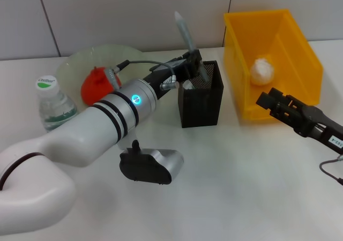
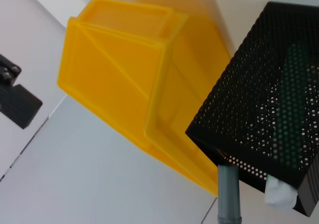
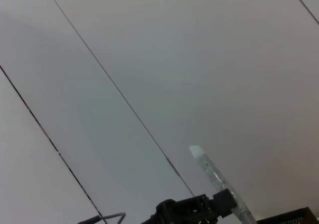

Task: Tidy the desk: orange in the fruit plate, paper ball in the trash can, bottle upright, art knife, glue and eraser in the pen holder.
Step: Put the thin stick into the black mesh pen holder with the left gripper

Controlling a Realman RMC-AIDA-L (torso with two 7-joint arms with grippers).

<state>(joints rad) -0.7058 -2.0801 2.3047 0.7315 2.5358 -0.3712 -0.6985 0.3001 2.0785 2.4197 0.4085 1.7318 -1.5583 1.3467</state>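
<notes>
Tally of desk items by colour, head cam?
Yellow: 1, trash can
Black: 1, pen holder
Red-orange: 1, orange
Pale green: 1, fruit plate
Clear: 1, bottle
White: 1, paper ball
Grey: 1, glue, held over the pen holder
Total: 7

The left wrist view shows the black mesh pen holder [image 2: 264, 114] close up, mint green showing through its wall. The grey glue [image 2: 229, 194] stick sits by its rim. The yellow trash can [image 2: 134, 84] stands just beside it.
</notes>
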